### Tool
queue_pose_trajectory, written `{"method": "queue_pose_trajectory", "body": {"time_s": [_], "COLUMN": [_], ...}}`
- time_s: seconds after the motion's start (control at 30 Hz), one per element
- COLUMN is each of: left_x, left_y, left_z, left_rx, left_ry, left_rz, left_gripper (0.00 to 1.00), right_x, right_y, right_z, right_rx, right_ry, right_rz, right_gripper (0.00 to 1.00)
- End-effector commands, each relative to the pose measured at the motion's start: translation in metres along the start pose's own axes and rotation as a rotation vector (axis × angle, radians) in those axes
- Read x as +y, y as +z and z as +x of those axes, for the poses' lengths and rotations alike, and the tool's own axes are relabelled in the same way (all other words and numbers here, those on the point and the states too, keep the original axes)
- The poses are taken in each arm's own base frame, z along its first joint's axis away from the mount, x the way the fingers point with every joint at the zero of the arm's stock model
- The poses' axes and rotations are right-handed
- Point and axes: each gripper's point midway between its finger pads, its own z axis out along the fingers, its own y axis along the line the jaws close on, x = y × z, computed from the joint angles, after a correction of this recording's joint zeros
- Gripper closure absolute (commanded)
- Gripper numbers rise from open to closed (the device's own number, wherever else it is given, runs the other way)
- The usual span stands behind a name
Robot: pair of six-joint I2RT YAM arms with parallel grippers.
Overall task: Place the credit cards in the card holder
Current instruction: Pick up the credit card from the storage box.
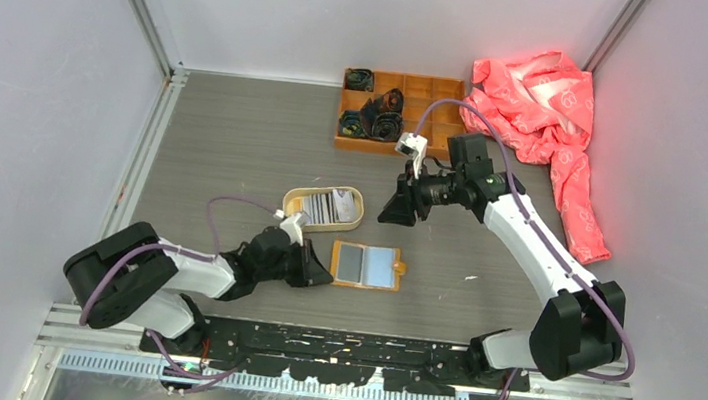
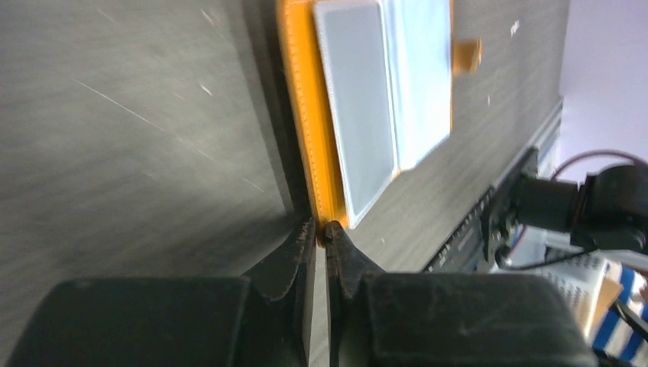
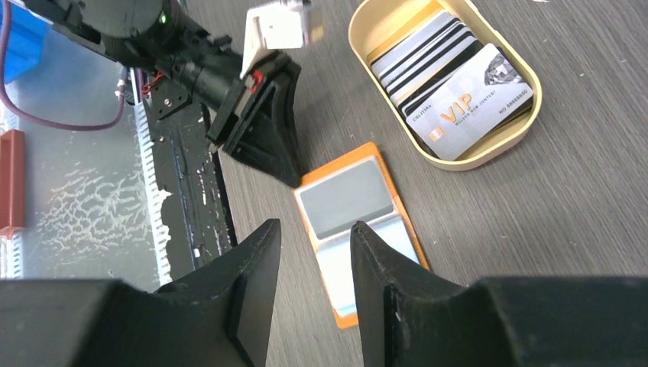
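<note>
1. The cards point(image 3: 458, 84) lie overlapped in the tray point(image 3: 359, 34), with a white VIP card uppermost. They look thin, stiff, light and slick. Packed this flat they offer little to grip, so the best hold is probably a raised end or long edge, pinched across the card's thickness.
2. The holder point(image 1: 368, 265) lies open and flat on the desk point(image 1: 235, 146), just on the near side of the tray, with its grey and clear pockets facing up. It looks light and soft at the fold. I judge it would slide or lift if a card were pushed in, so it needs holding at its rim.
3. The left jaws are all but together on the holder's orange left rim, with a sliver of orange between the tips. This seems to be a pinch on that edge.
4. The right jaws stand partway open with nothing between them, above the desk near the tray and holder.
5. The desk looks smooth, so it will give the holder little friction.
</note>
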Motion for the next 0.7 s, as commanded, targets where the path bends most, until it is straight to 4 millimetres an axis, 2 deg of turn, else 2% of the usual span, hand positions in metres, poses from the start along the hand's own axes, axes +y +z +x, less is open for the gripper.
{"method": "queue_pose_trajectory", "body": {"time_s": [0.0, 0.1, 0.27, 0.33, 0.47, 0.53, 0.57, 0.67], "left_x": [-0.043, -0.045, -0.030, -0.025, -0.022, -0.030, -0.041, -0.054], "left_y": [0.002, -0.001, -0.020, -0.035, -0.077, -0.095, -0.106, -0.119], "left_z": [0.017, 0.018, 0.004, -0.006, -0.047, -0.066, -0.076, -0.097], "left_rx": [0.030, 0.019, -0.046, -0.072, -0.233, -0.310, -0.346, -0.370], "left_ry": [0.005, 0.007, 0.091, 0.153, 0.265, 0.300, 0.309, 0.305], "left_rz": [0.160, 0.167, 0.062, -0.008, -0.126, -0.117, -0.081, -0.045], "left_gripper": [0.90, 0.87, 0.80, 0.69, 0.32, 0.16, 0.09, 0.05], "right_x": [0.007, 0.001, -0.020, -0.027, -0.031, -0.032, -0.031, -0.030], "right_y": [0.001, 0.002, -0.005, -0.007, -0.007, -0.006, -0.006, -0.007], "right_z": [-0.013, -0.009, -0.007, -0.007, -0.006, -0.005, -0.005, -0.006], "right_rx": [-0.045, -0.034, -0.024, -0.024, -0.013, -0.006, -0.006, -0.008], "right_ry": [-0.035, -0.033, -0.089, -0.107, -0.097, -0.087, -0.085, -0.084], "right_rz": [-0.035, -0.010, 0.134, 0.177, 0.189, 0.188, 0.187, 0.184], "right_gripper": [0.56, 0.56, 0.55, 0.51, 0.46, 0.46, 0.46, 0.46]}}
